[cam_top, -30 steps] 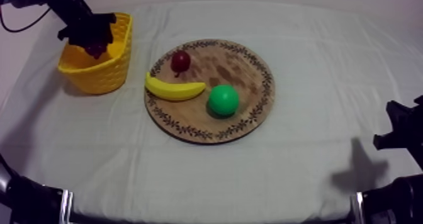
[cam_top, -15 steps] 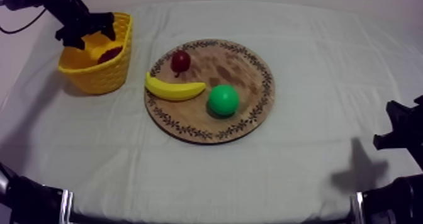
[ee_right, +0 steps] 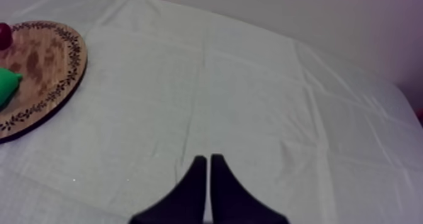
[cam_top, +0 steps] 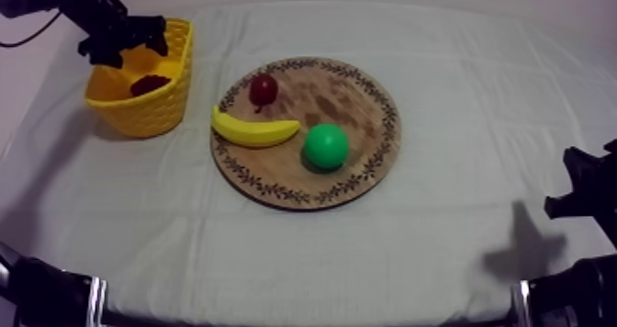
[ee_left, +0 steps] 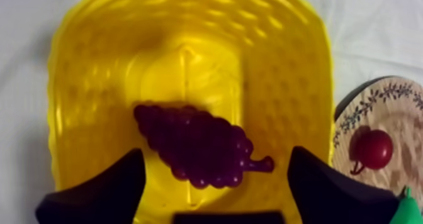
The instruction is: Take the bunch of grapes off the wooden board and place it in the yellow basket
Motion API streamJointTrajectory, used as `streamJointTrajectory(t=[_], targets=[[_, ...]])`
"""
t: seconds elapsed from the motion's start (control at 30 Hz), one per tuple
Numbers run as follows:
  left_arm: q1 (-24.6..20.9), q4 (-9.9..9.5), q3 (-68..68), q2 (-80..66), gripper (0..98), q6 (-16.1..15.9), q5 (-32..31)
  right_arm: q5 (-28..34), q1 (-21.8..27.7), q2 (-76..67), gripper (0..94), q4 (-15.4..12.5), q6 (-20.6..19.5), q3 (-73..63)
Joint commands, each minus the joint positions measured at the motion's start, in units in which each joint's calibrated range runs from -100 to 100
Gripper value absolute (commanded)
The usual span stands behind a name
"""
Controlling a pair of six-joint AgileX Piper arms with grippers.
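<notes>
Purple bunch of grapes (ee_left: 195, 145): lies on the floor of the yellow basket (cam_top: 151, 110), stem pointing towards the wooden board (cam_top: 340, 92); nothing is holding it.
Left gripper (cam_top: 124, 48): hangs over the basket's far rim, fingers spread wide and empty, one to each side of the grapes below.
Right gripper (ee_right: 208, 160): fingers pressed together on nothing, low over the cloth (cam_top: 441, 248) at its own side of the bench, well away from the board.
Task standing: by the look of it the drop is made; only clearing the arm is left.
Risk, basket: a spread finger could hook the rim or wall if the arm pulls sideways before it lifts; the basket looks light, so it could tip or slide and spill the grapes.
Risk, board: the banana (cam_top: 254, 129) lies across the board's rim on the basket side, with the small red fruit (cam_top: 263, 89) and pear (cam_top: 326, 146) near it; a low sweep home could knock them off.
Risk, right arm: slight, as it is far from everything.
Writing: none readable; the board's rim carries a leaf pattern only, and the basket and fruit show no label.
</notes>
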Motion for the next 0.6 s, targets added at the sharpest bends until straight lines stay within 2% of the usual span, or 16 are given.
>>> streamJointTrajectory(t=[0.0, 0.2, 0.57], targets=[[0.23, -0.2, 0.92, -1.56, 73.8, 0.1, -0.04, 0.02, -0.01, -0.02, 0.5, 0.0, 0.0, -0.01], [0.87, -0.56, 6.68, -8.1, 66.5, 0.13, -1.72, 0.02, -0.01, -0.02, 0.5, 0.0, 0.0, -0.01], [0.26, -0.18, 20.39, -23.23, 49.3, -1.81, -7.0, 0.02, -0.01, -0.02, 0.5, 0.0, 0.0, -0.01]])
